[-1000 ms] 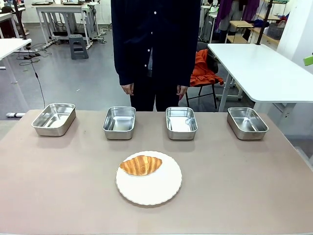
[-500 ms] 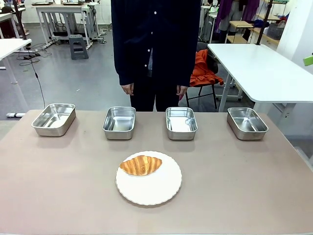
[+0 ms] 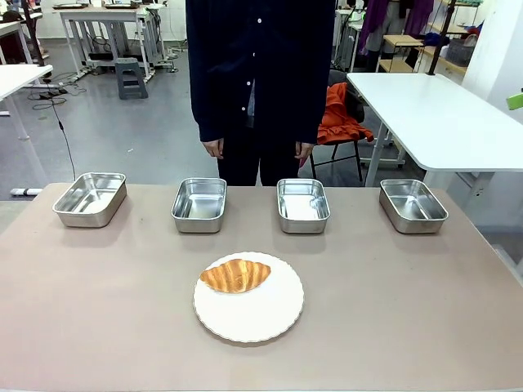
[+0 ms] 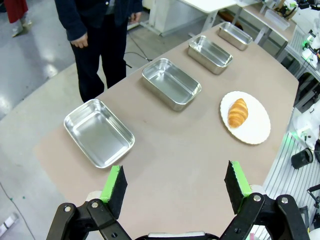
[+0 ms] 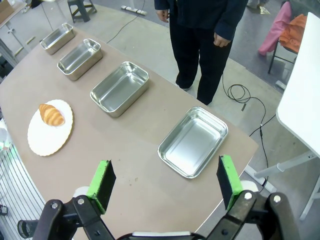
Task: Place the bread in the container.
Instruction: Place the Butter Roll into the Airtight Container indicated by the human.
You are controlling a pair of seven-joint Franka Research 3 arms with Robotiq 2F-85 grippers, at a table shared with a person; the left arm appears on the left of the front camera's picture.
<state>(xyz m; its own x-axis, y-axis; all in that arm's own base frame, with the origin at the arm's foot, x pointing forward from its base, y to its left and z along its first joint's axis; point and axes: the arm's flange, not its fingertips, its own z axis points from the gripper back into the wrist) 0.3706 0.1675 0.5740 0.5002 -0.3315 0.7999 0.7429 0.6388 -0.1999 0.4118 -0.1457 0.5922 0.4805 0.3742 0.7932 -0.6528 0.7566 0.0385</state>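
Bread point(image 3: 235, 275): crosswise on plate point(image 3: 261, 318), mid-table, about midway between arms; left gripper point(image 4: 175, 175) and right gripper point(image 5: 165, 172) spread open, empty, well off it

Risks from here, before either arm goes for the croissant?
1. The four shiny rectangular steel pans look alike: wrong one may get picked.
2. The golden-brown croissant lies off-centre on the round white plate: a grasp could nudge the plate.
3. The person's hands hang just behind the middle pans.
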